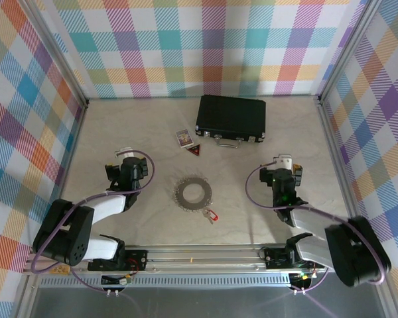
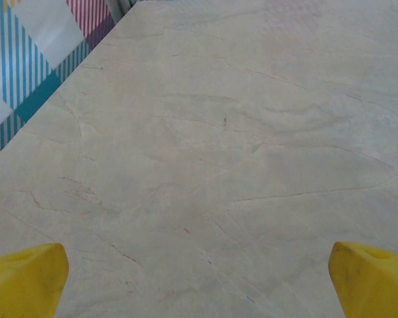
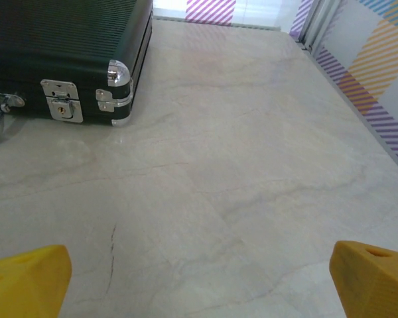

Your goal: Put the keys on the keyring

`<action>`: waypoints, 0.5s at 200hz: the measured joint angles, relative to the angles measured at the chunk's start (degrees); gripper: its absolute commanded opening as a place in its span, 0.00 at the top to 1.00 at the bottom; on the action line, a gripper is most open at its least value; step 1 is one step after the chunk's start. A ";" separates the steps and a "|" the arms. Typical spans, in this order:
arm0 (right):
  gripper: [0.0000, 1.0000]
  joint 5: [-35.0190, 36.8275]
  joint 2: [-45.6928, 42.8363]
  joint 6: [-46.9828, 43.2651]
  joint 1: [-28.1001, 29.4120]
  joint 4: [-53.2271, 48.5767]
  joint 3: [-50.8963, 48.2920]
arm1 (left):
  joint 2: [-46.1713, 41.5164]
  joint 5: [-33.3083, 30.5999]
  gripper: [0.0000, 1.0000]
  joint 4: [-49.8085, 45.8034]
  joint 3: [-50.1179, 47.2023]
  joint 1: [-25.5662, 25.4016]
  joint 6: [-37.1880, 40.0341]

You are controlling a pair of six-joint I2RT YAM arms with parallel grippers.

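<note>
The keyring, a grey ring fringed with small silvery pieces, lies flat at the table's middle. A tiny key with a red oval head rests just off its lower right rim, touching or nearly so. My left gripper hovers left of the ring, and my right gripper sits to the right of it. Both stand open. In the left wrist view the yellow fingertips are wide apart over bare table. The right wrist view shows its yellow fingertips equally spread, nothing between them.
A black case lies at the back centre; its corner and latch face my right wrist camera. A small printed card and a dark red triangular tag sit just off its front left corner. Checked walls enclose the table.
</note>
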 measured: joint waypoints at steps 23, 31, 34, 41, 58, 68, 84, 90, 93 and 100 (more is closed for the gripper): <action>0.01 -0.50 8.83 -3.52 0.00 6.27 2.60 | 0.87 1.31 0.00 4.28 -0.28 1.05 0.02; 0.01 -0.57 11.21 -4.74 -0.04 7.23 4.22 | 1.29 1.40 0.00 5.49 -0.28 1.51 0.09; 0.01 -0.59 12.00 -5.14 -0.11 7.80 4.81 | 1.46 1.42 0.00 5.90 -0.28 1.64 0.24; 0.01 -0.74 13.64 -6.25 -0.48 9.75 5.81 | 1.95 1.44 0.00 7.02 -0.28 1.97 0.48; 0.01 -1.01 17.40 -7.48 -1.86 17.16 6.25 | 2.95 2.16 0.00 9.05 -0.28 2.71 0.96; 0.01 -1.55 18.03 -6.99 -3.56 17.40 6.23 | 3.43 2.80 0.00 10.54 -0.35 3.26 1.14; 0.01 -4.76 17.03 -5.03 -7.54 16.04 6.43 | 5.31 4.11 0.00 15.69 -1.49 4.48 1.36; 0.01 -6.03 16.48 -4.22 -9.11 14.93 6.80 | 6.54 4.61 0.00 17.66 -1.99 5.03 1.53; 0.01 -6.56 16.35 -3.80 -9.64 14.60 7.02 | 7.04 4.94 0.00 17.99 -2.14 5.29 1.53; 0.01 -7.56 16.17 -2.99 -11.04 13.68 7.65 | 7.96 5.73 0.00 18.01 -2.40 5.81 1.57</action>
